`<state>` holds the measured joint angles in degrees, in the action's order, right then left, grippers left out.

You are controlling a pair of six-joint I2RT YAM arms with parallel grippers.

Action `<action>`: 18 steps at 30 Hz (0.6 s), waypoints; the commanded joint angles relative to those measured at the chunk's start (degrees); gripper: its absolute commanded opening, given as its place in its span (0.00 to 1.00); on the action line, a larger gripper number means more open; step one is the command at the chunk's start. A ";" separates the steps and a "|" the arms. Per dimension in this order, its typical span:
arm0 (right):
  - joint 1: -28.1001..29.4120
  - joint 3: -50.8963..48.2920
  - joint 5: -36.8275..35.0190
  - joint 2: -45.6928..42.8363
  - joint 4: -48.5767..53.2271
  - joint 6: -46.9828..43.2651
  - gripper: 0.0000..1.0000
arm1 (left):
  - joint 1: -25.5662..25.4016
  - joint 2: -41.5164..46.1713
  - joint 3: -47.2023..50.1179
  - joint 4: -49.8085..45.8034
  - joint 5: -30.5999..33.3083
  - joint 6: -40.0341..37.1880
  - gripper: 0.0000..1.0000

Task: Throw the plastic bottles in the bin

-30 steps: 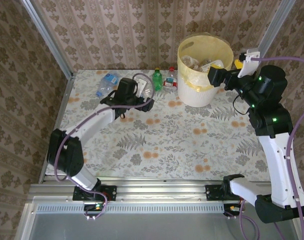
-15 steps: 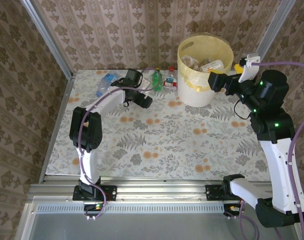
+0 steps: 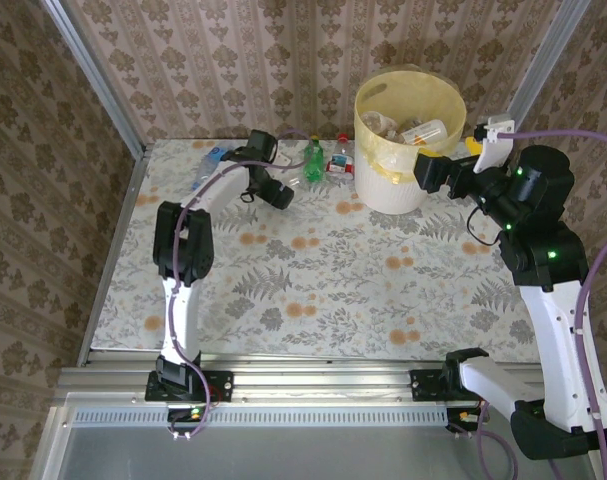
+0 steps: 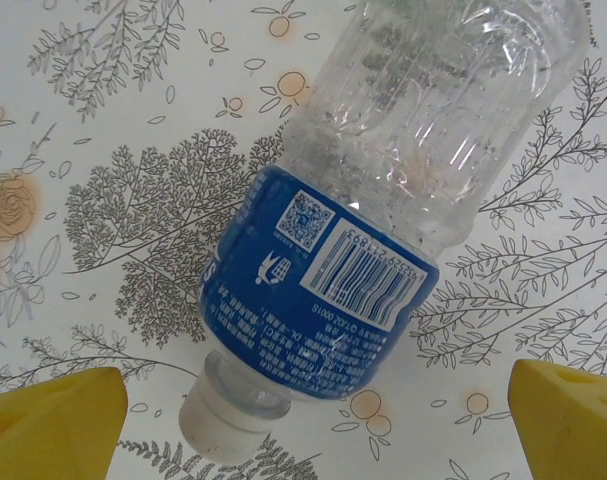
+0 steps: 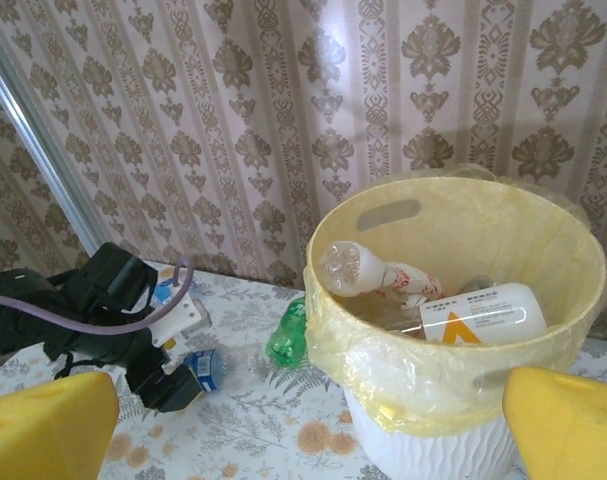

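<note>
Left gripper (image 3: 277, 194), jaws spread wide and empty, hangs above a blue-labelled bottle (image 4: 383, 200) lying flat on the table (image 3: 333, 280); its long axis runs diagonally in the wrist view, white cap lower left, base upper right; the bin (image 3: 388, 195) holds several bottles; right gripper (image 3: 429, 172), parted and empty, sits just beside its rim.
</note>
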<state>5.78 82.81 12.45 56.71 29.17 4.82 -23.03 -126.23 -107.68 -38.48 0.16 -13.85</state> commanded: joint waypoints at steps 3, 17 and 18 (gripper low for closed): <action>-0.04 -0.19 1.70 -1.01 1.33 -1.48 1.00 | 0.96 -3.19 -3.24 -3.35 -2.85 -2.15 0.98; -0.06 -1.19 2.41 -1.28 0.63 -1.29 1.00 | 1.75 -6.74 -5.68 -4.35 -6.85 -1.55 0.87; -0.05 -1.20 2.41 -1.37 0.54 -1.39 1.00 | 1.84 -6.70 -5.42 -4.25 -7.10 -1.54 0.84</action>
<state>5.78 81.95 13.82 56.23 30.02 4.27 -22.02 -132.70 -112.68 -41.41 -4.75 -14.83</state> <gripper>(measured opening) 0.999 0.852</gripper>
